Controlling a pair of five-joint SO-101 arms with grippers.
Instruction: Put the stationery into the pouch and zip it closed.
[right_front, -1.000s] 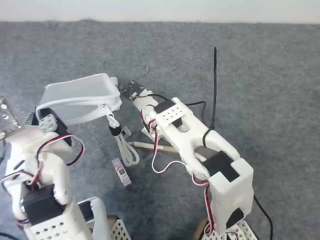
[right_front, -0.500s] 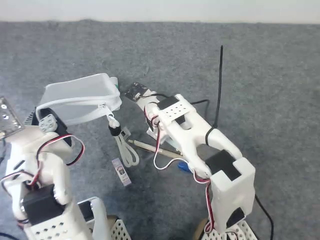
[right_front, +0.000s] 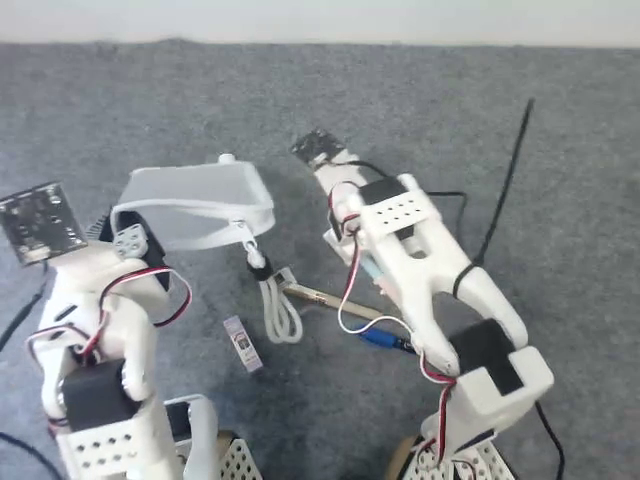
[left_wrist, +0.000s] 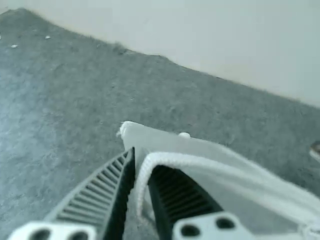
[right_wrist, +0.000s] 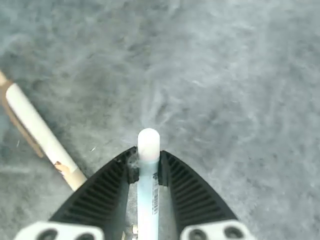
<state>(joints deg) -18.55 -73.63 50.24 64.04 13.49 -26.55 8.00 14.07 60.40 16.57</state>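
A white mesh pouch (right_front: 197, 203) hangs tilted at the left, mouth toward the middle. My left gripper (left_wrist: 138, 186) is shut on its rim, and the pouch (left_wrist: 235, 167) spreads out beyond the fingers. My right gripper (right_wrist: 148, 167) is shut on a light blue pen (right_wrist: 148, 150) with a white cap, held just above the carpet. In the high view that pen (right_front: 372, 268) peeks out beneath the right arm. A beige pen (right_front: 322, 299) lies on the carpet between the arms, a dark blue pen (right_front: 386, 340) nearer the right arm's base, and a small eraser (right_front: 243, 343) by the left arm.
The pouch's zip pull (right_front: 257, 262) and a looped white cord (right_front: 279, 312) trail onto the grey carpet. The beige pen (right_wrist: 37, 132) lies close beside the right gripper. A thin black cable (right_front: 508, 172) rises at the right. A wall edges the carpet's far side.
The left arm has carried the pouch to the right and a little nearer. The right arm has swung right, uncovering the dark blue pen.
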